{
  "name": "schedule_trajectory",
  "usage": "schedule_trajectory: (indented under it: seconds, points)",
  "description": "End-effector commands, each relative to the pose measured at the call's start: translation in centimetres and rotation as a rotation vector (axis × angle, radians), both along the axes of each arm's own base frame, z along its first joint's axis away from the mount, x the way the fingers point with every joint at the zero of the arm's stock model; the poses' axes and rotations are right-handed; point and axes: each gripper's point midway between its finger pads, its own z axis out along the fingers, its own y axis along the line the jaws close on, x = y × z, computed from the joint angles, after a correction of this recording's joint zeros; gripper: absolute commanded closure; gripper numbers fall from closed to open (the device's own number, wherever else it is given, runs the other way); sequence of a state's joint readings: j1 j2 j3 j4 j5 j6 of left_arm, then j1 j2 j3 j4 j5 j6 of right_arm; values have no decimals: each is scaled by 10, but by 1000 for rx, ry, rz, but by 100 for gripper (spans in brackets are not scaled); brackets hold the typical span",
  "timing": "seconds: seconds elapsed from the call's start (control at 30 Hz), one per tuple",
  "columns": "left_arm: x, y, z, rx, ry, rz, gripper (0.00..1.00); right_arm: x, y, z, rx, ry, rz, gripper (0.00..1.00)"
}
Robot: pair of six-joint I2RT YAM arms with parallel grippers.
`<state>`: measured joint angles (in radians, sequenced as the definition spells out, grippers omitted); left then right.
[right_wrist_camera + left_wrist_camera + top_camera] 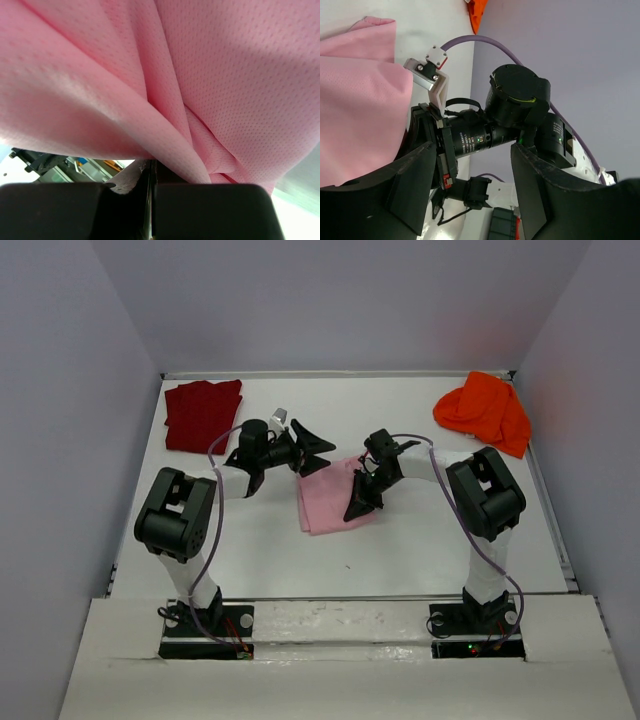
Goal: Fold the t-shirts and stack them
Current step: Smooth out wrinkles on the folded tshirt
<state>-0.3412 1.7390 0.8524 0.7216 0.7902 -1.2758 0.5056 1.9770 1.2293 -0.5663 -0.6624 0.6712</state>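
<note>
1. The light pink t-shirt (326, 506) lies partly folded at the middle of the frame on the white surface (400, 550). Its right edge is bunched and raised.
2. Your right pincer (358, 502) is pressed together on that edge. Its wrist view shows gathered pink folds pinched between the tips.
3. Your left pincer (318, 450) is spread and holds nothing, just beside the shirt's upper left corner.
4. To fold well, I'd bring the left pincer onto the free corner and pinch the edge cleanly. Then carry both sides across level — thin cloth like this probably sags and skews if one side leads.
5. The dark red t-shirt (203, 415) lies folded flat at the upper left, a likely base for the stack.
6. The bright orange t-shirt (485, 410) sits crumpled at the upper right — not yet folded.
</note>
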Motion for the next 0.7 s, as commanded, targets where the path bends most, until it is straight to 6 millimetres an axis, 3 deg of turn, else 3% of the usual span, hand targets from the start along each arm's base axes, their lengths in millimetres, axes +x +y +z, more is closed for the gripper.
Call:
schedule_trajectory:
  seconds: [0.0, 0.07, 0.1, 0.37, 0.67]
  points:
    - [-2, -15, 36, -130, -101, -38, 30, 11, 10, 16, 36, -61, 3, 100]
    - [-1, -20, 30, -154, -89, -45, 30, 10, 9, 16, 36, -61, 3, 100]
    - [-2, -24, 38, -199, -99, -51, 30, 10, 9, 16, 34, -59, 0, 100]
    - [2, -63, 6, -219, -43, -102, 29, 8, 8, 18, 36, -67, 3, 100]
    - [13, -74, -30, -90, -2, -98, 23, 6, 7, 20, 41, -74, 11, 100]
